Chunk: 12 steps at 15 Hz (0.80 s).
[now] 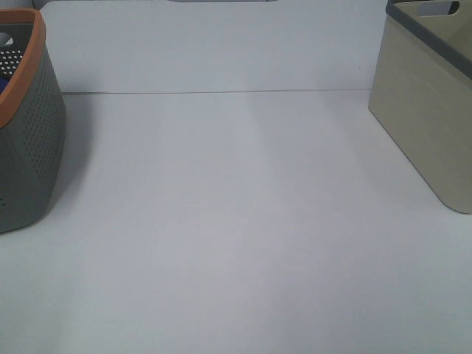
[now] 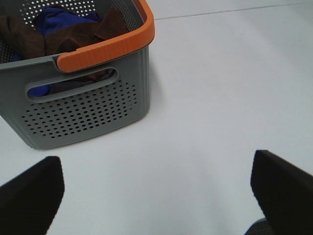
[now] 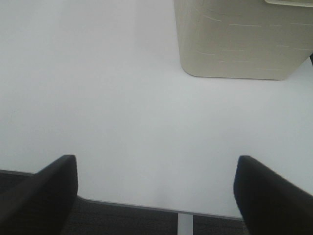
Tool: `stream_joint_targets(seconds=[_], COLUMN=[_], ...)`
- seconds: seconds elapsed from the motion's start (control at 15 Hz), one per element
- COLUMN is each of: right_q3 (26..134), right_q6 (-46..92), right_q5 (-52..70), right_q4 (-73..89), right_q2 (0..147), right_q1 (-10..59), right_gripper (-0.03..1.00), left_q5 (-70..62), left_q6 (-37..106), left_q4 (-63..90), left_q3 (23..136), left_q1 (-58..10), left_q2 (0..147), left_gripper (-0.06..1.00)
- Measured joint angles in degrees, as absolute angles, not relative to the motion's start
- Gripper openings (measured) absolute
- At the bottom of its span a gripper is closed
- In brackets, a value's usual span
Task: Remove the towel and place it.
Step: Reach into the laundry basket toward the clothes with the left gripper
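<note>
Between the fingers of the left gripper [image 2: 156, 193], which are held wide apart, nothing is gripped; the right gripper [image 3: 155, 196] is likewise spread and empty above the table [image 1: 236, 221]; the towel [image 2: 22, 36] is seen crumpled inside the grey basket [image 2: 88, 115], beside a blue cloth [image 2: 61, 17]; removal is judged not yet begun, and placing, perhaps by the beige basket [image 3: 239, 44], is left to do.

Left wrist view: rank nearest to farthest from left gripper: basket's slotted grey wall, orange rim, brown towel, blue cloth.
1. Grey perforated plastic basket wall with the handle slot, facing the left gripper.
2. Orange plastic rim, along that wall's top.
3. Dark reddish-brown towel and blue cloth, both inside the basket, bunched together: too close to call.
</note>
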State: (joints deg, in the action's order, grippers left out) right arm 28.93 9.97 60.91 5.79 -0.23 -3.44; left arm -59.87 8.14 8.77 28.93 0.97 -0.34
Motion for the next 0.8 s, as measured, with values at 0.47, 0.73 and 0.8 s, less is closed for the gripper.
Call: stream_joint_targets(seconds=[0.47, 0.73, 0.8], right_q3=[28.9, 28.9, 28.9], right_q6=[10.0, 10.0, 10.0], right_q5=[60.9, 60.9, 60.9], right_q4=[5.8, 5.8, 5.8], right_q2=[-0.2, -0.2, -0.2], right_q1=[-3.4, -3.4, -3.4], right_gripper=[0.76, 0.76, 0.76], left_q5=[-59.9, -57.3, -54.6], left_q6=[8.1, 9.2, 9.8], left_q4=[8.8, 8.7, 7.9], left_q3=[28.9, 31.7, 33.7], left_q1=[1.0, 1.0, 1.0], left_q2=[-0.3, 0.8, 3.2], left_gripper=[0.99, 0.99, 0.99])
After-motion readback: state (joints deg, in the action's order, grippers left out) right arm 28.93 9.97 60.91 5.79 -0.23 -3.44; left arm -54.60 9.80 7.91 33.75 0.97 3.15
